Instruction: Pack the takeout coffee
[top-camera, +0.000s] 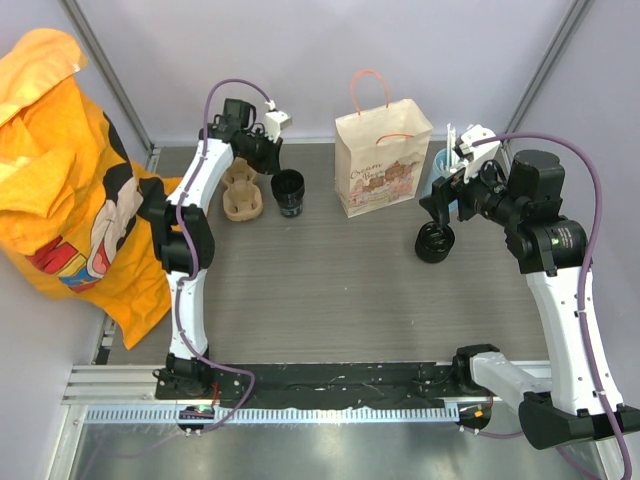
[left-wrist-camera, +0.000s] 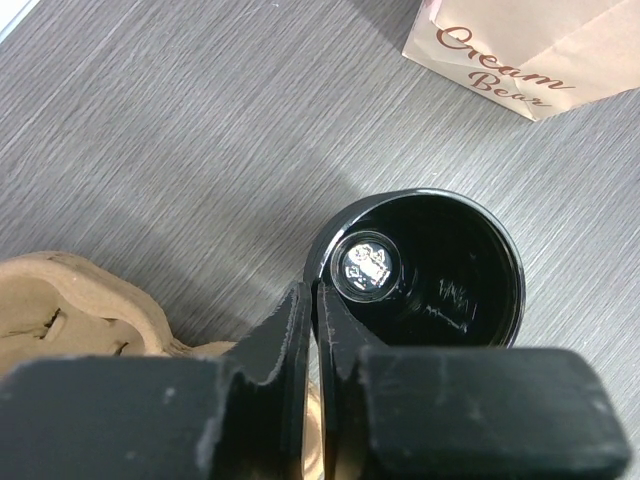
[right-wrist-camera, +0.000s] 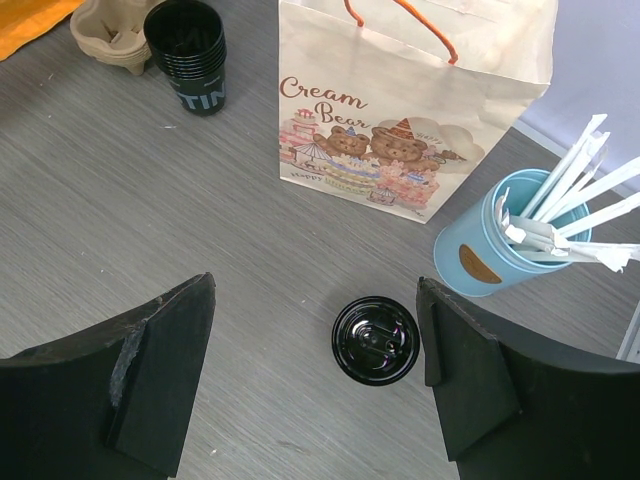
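Read "Cream Bear" on paper bag (right-wrist-camera: 400, 130) beyond right gripper (right-wrist-camera: 315, 285). Noted partial "TIN" on black cup stack (right-wrist-camera: 188, 50), ahead-left of it.

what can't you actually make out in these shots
- Left wrist: whether the left gripper pinches the rim of the black cup stack. Its own fingers cover the spot.
- Right wrist: the pile of black lids shows only its top lid, which hides the ones below.
- Right wrist: the stack's lettering curves out of sight.
- Top external: the inside of the paper bag, hidden by its walls.
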